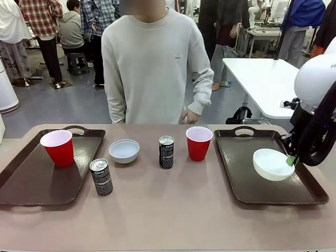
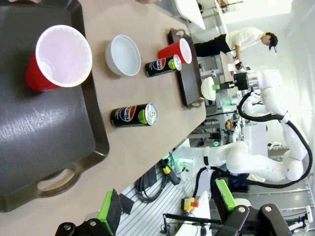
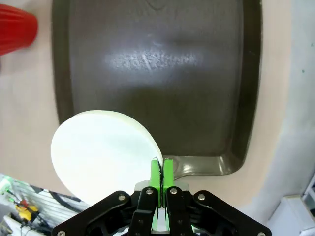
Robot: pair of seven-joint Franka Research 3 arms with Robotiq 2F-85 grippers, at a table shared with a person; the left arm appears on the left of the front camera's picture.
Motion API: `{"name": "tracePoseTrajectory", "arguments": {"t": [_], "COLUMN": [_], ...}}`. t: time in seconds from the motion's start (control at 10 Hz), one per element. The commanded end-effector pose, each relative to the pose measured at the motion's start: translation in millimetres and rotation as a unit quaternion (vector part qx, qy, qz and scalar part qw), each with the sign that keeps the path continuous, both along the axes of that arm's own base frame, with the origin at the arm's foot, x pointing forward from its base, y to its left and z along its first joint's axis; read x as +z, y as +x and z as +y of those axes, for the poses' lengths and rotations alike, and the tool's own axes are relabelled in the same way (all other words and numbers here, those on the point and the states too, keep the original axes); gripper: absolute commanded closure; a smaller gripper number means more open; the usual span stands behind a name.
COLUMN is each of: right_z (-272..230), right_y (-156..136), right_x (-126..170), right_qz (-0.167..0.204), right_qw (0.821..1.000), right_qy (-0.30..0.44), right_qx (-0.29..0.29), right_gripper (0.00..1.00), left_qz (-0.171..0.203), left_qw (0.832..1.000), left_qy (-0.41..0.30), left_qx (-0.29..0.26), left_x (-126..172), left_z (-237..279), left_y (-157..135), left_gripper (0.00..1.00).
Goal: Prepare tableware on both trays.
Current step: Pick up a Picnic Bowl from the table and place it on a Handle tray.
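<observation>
Fingers (image 3: 156, 173) of the right gripper (image 1: 291, 160) are pinched together on the rim of the held bowl (image 1: 271, 164), over the right tray (image 1: 236, 173); it hangs above the tray. The left gripper (image 2: 165, 192) is spread wide with nothing between its pads. Two trays, two cups, two bowls and two cans are counted. The left tray (image 1: 29, 184) carries the tray cup (image 1: 58, 147). On the table (image 1: 168, 215) stand the near can (image 1: 101, 177) just beside that tray, the table bowl (image 1: 124, 150), the far can (image 1: 166, 152) and the table cup (image 1: 199, 143). The front view's right edge cuts off the right arm.
</observation>
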State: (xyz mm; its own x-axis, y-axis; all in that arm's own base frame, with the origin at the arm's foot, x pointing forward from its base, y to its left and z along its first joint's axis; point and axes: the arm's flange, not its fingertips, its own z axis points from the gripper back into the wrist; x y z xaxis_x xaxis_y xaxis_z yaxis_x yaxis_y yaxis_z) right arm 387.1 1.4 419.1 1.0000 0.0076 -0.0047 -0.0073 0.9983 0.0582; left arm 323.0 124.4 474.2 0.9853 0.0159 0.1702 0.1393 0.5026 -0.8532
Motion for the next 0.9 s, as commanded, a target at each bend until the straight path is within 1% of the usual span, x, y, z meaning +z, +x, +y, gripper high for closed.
{"name": "tracePoseTrajectory", "arguments": {"t": [0.0, 0.2, 0.4, 0.6, 0.7, 0.8], "right_z": [-10, -8, -8, -8, -5, -3], "right_y": [8, 13, 20, 21, 19, 14], "right_x": [-17, -32, -45, -52, -49, -39], "right_qz": [-0.001, 0.018, 0.031, 0.038, 0.045, 0.040], "right_qw": [1.000, 0.999, 0.997, 0.996, 0.996, 0.997], "right_qy": [-0.029, -0.038, -0.069, -0.078, -0.077, -0.069], "right_qx": [-0.007, -0.001, -0.009, -0.005, -0.003, 0.004], "right_gripper": [0.97, 0.97, 0.97, 0.97, 0.72, 0.38], "left_qz": [-0.005, -0.005, -0.005, -0.005, -0.005, -0.005], "left_qw": [1.000, 1.000, 1.000, 1.000, 1.000, 1.000], "left_qy": [-0.007, -0.007, -0.007, -0.007, -0.007, -0.007], "left_qx": [-0.002, -0.002, -0.002, -0.002, -0.002, -0.002], "left_x": [1, 1, 1, 1, 1, 1], "left_z": [1, 1, 1, 1, 1, 1], "left_y": [-1, -1, -1, -1, -1, -1], "left_gripper": [0.00, 0.00, 0.00, 0.00, 0.00, 0.00]}}
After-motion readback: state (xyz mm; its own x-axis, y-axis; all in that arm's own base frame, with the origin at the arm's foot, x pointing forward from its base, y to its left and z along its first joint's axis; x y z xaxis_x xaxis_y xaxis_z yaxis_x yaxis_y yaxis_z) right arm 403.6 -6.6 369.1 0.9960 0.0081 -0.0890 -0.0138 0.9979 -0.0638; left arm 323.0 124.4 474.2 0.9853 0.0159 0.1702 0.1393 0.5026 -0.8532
